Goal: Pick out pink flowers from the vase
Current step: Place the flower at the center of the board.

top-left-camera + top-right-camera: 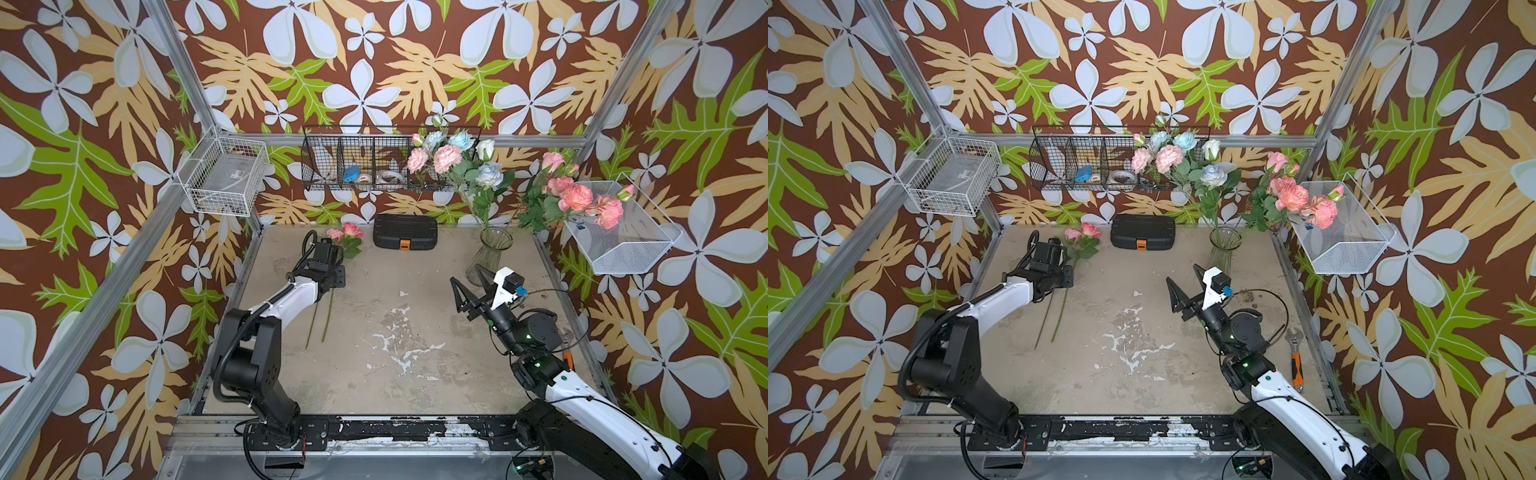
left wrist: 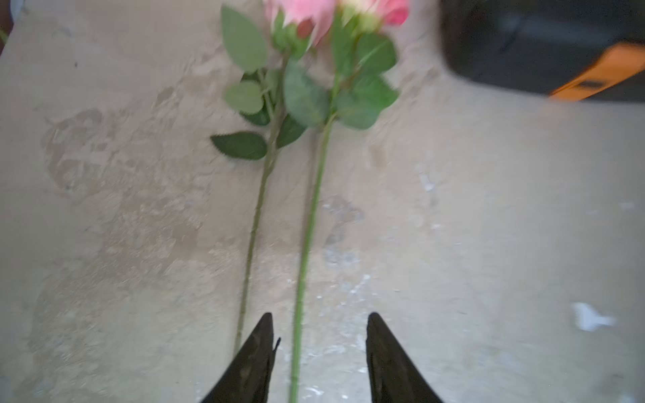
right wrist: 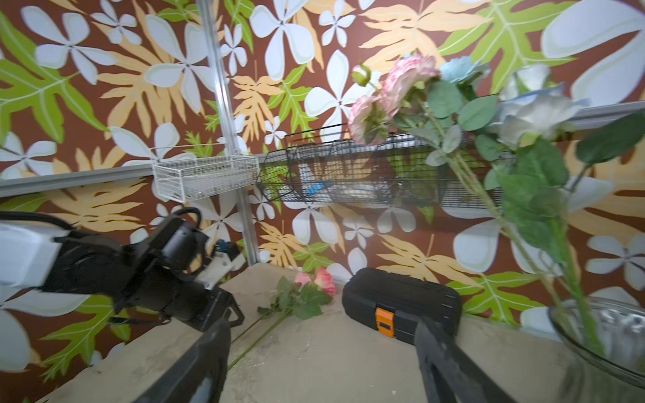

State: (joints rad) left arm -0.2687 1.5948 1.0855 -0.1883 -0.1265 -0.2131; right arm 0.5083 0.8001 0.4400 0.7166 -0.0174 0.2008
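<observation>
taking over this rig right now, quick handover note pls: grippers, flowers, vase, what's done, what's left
Left gripper: open, above the stems of the two pink roses lying on the table, not gripping.
Right gripper: open, empty, beside the vase.
Done: two pink roses out, near the black case.
Left: pink carnations and the pink cluster leaning toward the white mesh basket still stand in the vase; leave the blue and white roses there.

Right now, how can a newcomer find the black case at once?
Look at the back edge of the table, below the black wire basket. The case lies between two loose pink roses and the glass vase. Only it has an orange latch.
</observation>
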